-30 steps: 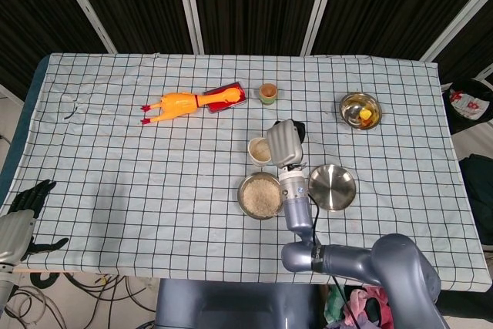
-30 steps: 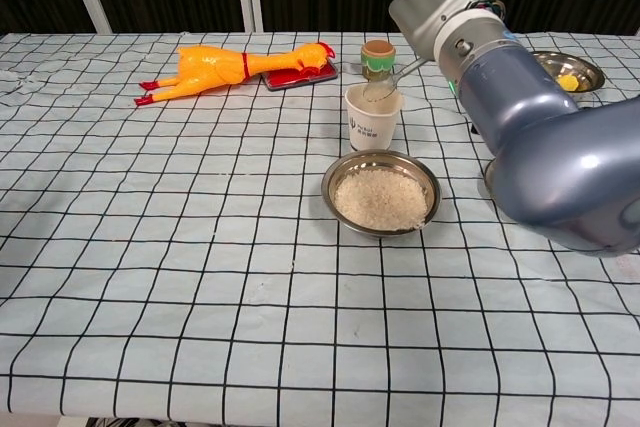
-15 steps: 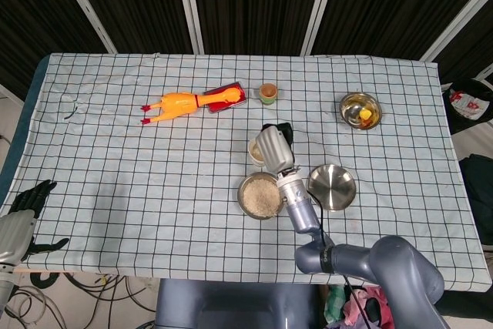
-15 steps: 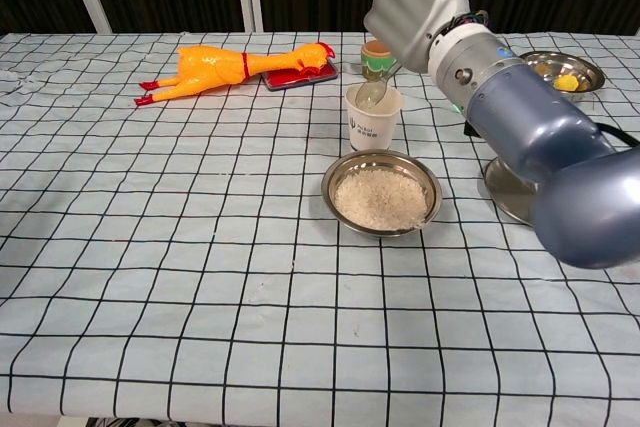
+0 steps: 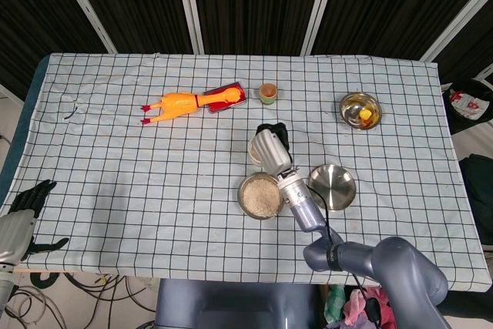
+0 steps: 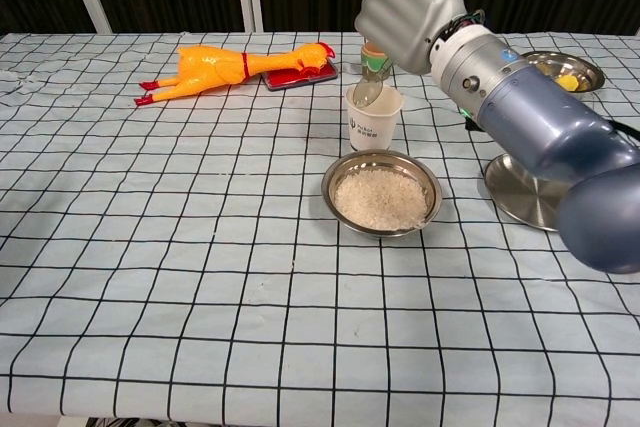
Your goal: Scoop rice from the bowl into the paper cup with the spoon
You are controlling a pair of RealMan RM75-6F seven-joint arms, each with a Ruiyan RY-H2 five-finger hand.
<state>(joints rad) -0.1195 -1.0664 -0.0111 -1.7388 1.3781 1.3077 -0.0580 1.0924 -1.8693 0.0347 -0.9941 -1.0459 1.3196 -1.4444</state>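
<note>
The head camera looks steeply down from high above the robot, taking in the whole checkered counter [image 5: 154, 190]. The chest camera sits low and close, facing across it. Both views share the rice bowl [image 5: 259, 195] [image 6: 381, 193] and paper cup [image 6: 373, 119].

Both views are evenly and brightly lit from above, with only soft, short shadows cast beside the objects on the checked tablecloth [image 5: 154, 175]. Small highlights are seen on the steel bowl [image 6: 381, 196] rim. Focus is sharp throughout; the grid lines are slightly bowed toward the chest view's edges.
</note>
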